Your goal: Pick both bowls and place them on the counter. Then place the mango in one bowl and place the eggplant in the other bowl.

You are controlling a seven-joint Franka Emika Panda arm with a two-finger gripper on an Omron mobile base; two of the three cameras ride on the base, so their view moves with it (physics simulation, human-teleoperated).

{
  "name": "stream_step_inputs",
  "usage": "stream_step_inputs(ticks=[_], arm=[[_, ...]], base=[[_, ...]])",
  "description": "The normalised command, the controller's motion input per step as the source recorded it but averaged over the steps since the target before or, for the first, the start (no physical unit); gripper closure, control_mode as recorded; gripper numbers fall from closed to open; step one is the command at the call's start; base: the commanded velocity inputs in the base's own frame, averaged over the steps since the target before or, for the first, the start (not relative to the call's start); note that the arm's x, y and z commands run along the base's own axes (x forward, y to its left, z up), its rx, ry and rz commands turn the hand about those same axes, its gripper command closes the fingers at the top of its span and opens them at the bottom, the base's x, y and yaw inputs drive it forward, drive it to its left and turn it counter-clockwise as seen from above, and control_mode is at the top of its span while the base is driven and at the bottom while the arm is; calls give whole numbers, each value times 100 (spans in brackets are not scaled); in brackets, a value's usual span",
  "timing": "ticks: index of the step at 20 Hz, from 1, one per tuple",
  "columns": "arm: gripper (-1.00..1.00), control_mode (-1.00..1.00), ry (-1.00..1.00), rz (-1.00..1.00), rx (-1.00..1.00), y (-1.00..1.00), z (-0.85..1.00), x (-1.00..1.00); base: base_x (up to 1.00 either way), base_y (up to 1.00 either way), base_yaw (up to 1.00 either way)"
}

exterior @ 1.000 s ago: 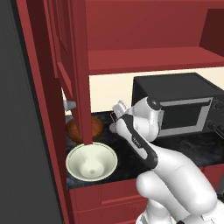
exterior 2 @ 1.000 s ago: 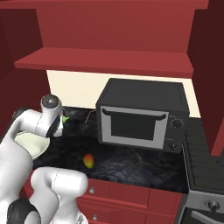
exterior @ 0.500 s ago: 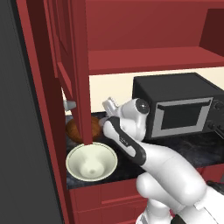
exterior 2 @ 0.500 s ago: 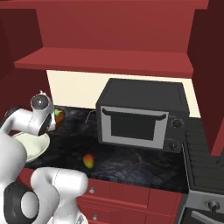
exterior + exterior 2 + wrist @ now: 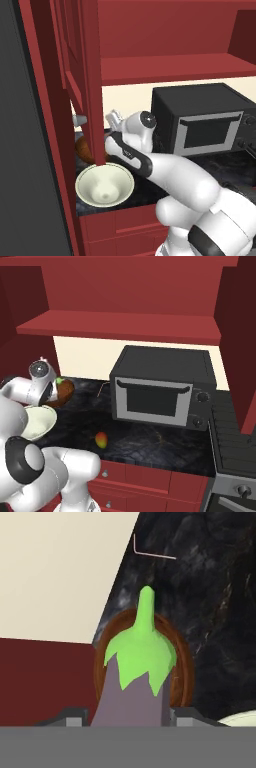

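My gripper [image 5: 128,718] is shut on the eggplant [image 5: 132,682], pale purple-grey with a green cap, stem pointing away from the hand. Right behind it lies the dark brown bowl [image 5: 183,662]; whether the eggplant touches it I cannot tell. In the right base view the eggplant's green cap [image 5: 60,380] shows over the brown bowl [image 5: 64,395] at the gripper [image 5: 56,385]. The cream-white bowl [image 5: 104,185] sits on the counter [image 5: 150,441] near its front edge, the brown bowl [image 5: 84,149] behind it. The mango [image 5: 101,440] lies alone on the counter, right of both bowls.
A black microwave [image 5: 160,388] stands at the back right of the counter. A red cabinet post [image 5: 92,100] rises at the left and hides part of the brown bowl. A red shelf [image 5: 120,326] hangs above. A stove [image 5: 232,426] borders the counter's right end.
The arm has swung left with the eggplant in its grip, bringing it from over the counter to the brown bowl. Bowls and mango stayed put.
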Motion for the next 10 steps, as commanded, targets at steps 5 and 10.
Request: stream_step_inputs(ticks=[5, 10], arm=[[100, -100, 0, 4, 0, 26, -11, 1], [100, -100, 22, 9, 0, 17, 0, 27]], base=[[0, 0, 0], [0, 0, 0]])
